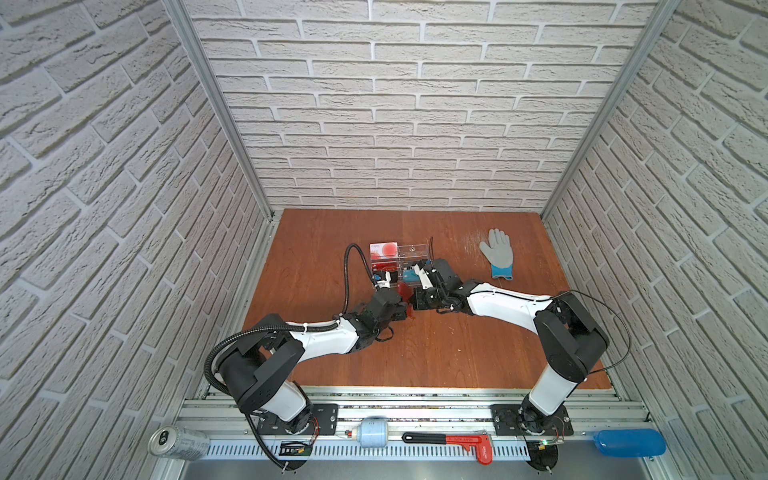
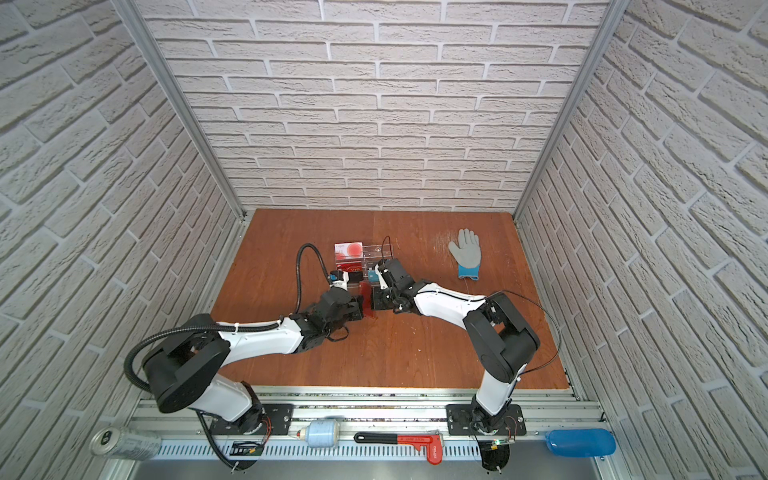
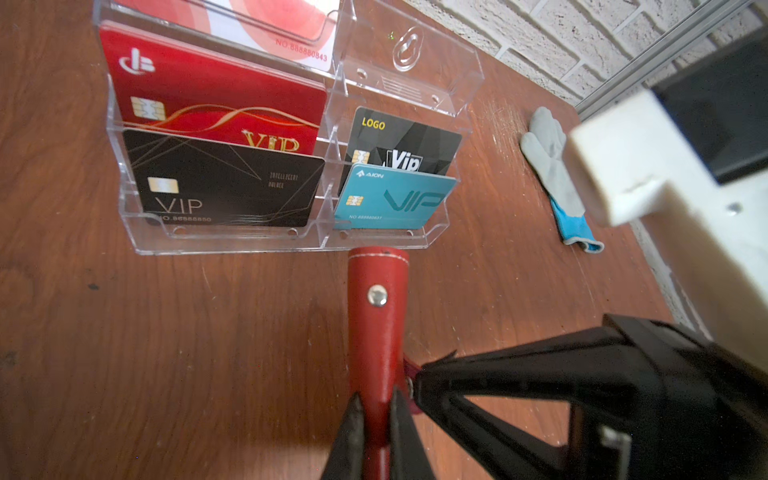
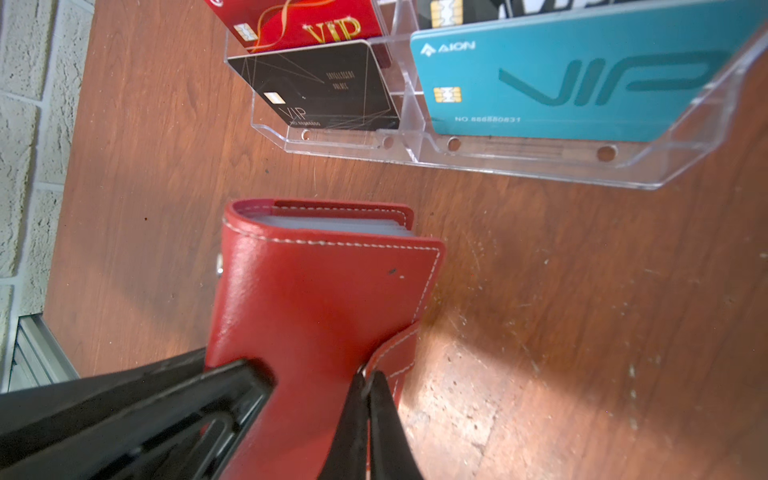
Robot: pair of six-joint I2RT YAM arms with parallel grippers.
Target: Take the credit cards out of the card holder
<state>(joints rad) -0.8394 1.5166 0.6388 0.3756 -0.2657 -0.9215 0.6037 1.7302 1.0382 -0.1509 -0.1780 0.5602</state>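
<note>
The card holder (image 4: pixel 316 299), a red stitched wallet, is held closed on edge above the wooden table, just in front of the clear stand; both top views show it (image 1: pixel 405 291) (image 2: pixel 365 293) between the two arms. My left gripper (image 3: pixel 376 399) is shut on its rounded spine, below the metal snap stud (image 3: pixel 377 297). From the opposite side my right gripper (image 4: pixel 368 380) is shut on the snap tab (image 4: pixel 395 353) at the wallet's side. Pale grey-blue edges (image 4: pixel 332 224) show in the wallet's top opening. I cannot tell whether these are the credit cards or sleeves.
A clear acrylic tiered stand (image 3: pixel 232 243) (image 1: pixel 409 249) with red, black and teal VIP cards stands right behind the wallet. A grey and blue glove (image 1: pixel 498 253) lies at the back right. On the front rail are a can (image 1: pixel 178 442), a red wrench (image 1: pixel 457 441) and a blue bottle (image 1: pixel 629 444).
</note>
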